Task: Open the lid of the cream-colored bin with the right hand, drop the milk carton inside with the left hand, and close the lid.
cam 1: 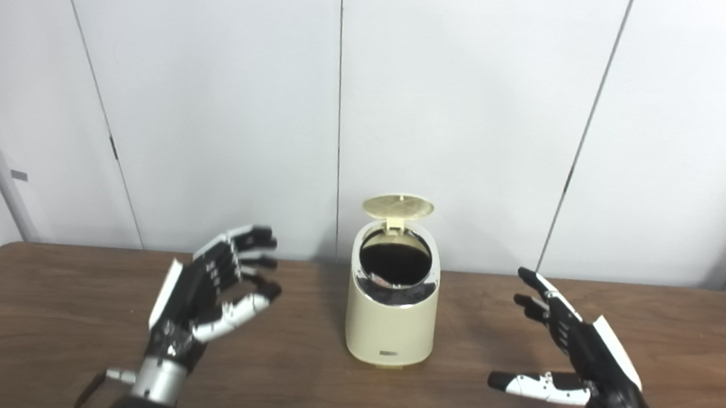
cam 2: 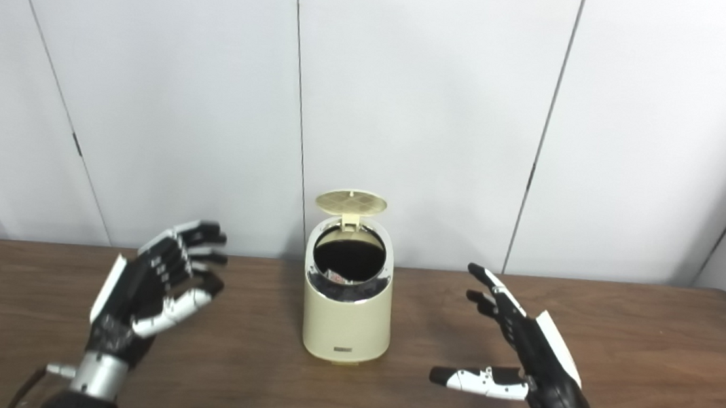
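A cream-colored bin (cam 1: 391, 311) stands upright on the brown wooden tabletop (cam 1: 50, 328), roughly midway between the 2 hands and toward the back edge, in front of the pale panelled wall (cam 1: 463, 107). Its round lid (cam 1: 398, 207) is flipped up on the rear hinge and stands nearly upright above the opening, with the ribbed underside facing forward. The opening is dark; in the right eye view a small patch of printed colour (cam 2: 335, 274) shows low inside against the near-left of the rim, probably the milk carton, though too little of it is visible to be sure.

The left hand (cam 1: 211, 289) hovers above the tabletop to the left of the bin, apart from it, palm turned toward the bin. Its fingers (cam 1: 254, 240) are loosely curled and spread, with the thumb pointing toward the bin, and they hold nothing.

The right hand (cam 1: 570, 353) hangs to the right of the bin, also clear of it. Its fingers (cam 1: 536, 285) are stretched out and apart, pointing up toward the bin, the thumb sticking out sideways to the left, and it too is empty.
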Robot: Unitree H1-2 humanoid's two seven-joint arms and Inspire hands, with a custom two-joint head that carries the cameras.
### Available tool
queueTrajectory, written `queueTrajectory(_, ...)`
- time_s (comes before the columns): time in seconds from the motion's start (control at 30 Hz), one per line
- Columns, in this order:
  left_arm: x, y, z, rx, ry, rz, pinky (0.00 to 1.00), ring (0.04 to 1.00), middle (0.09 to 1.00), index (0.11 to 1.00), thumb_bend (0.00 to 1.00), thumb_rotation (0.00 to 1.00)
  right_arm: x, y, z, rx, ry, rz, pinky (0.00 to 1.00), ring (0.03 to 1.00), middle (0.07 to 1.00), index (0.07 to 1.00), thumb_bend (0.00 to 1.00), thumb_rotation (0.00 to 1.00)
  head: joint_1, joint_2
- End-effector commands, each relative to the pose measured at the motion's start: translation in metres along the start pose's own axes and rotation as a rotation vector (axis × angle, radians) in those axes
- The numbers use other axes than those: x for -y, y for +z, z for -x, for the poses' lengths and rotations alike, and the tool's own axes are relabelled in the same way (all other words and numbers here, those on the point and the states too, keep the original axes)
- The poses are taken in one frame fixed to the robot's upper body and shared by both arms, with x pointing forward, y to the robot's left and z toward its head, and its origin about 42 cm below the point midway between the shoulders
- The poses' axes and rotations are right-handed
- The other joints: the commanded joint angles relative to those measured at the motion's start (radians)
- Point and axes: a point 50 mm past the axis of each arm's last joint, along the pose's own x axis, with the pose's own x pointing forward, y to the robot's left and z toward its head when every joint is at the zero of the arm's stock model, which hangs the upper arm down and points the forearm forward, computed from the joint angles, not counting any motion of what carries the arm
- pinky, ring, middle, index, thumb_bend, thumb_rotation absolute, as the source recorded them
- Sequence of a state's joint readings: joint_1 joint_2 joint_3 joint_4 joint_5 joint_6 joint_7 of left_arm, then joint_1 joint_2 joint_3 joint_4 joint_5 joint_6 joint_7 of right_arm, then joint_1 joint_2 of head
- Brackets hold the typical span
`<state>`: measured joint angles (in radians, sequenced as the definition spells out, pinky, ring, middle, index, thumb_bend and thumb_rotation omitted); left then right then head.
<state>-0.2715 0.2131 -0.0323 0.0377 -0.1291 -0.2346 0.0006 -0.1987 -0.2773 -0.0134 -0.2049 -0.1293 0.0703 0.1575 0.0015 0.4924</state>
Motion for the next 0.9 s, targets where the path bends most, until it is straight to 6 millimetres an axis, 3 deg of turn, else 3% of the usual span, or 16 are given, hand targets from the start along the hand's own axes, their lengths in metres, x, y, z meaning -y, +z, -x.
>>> queueTrajectory(0.0, -0.001, 0.009, -0.006, 0.054, 0.003, -0.011, 0.52, 0.639, 0.718, 0.754, 0.68, 0.25, 0.007, 0.015, -0.01, 0.059, -0.006, 0.009, 0.89, 0.885, 0.955, 0.926, 0.82, 0.22, 0.002, 0.002)
queueTrajectory(0.47, 0.006, -0.025, 0.033, -0.064, -0.04, -0.004, 0.45, 0.569, 0.661, 0.717, 0.66, 0.21, 0.009, 0.023, -0.022, 0.089, 0.005, 0.047, 0.87, 0.897, 0.948, 0.923, 0.8, 0.22, -0.005, -0.006)
queueTrajectory(0.63, 0.011, -0.037, 0.048, -0.095, -0.036, 0.002, 0.44, 0.544, 0.634, 0.689, 0.64, 0.17, 0.015, 0.044, -0.043, 0.146, -0.014, 0.132, 0.81, 0.862, 0.933, 0.902, 0.77, 0.28, -0.017, -0.01)
queueTrajectory(0.77, 0.013, -0.044, 0.056, -0.111, -0.043, -0.002, 0.44, 0.55, 0.637, 0.688, 0.66, 0.21, 0.017, 0.068, -0.064, 0.199, 0.015, 0.157, 0.82, 0.864, 0.942, 0.898, 0.75, 0.3, -0.017, -0.013)
queueTrajectory(0.87, 0.014, -0.045, 0.058, -0.121, -0.046, 0.001, 0.45, 0.555, 0.641, 0.689, 0.66, 0.22, 0.019, 0.085, -0.083, 0.246, 0.033, 0.207, 0.76, 0.853, 0.921, 0.892, 0.75, 0.3, -0.017, -0.015)
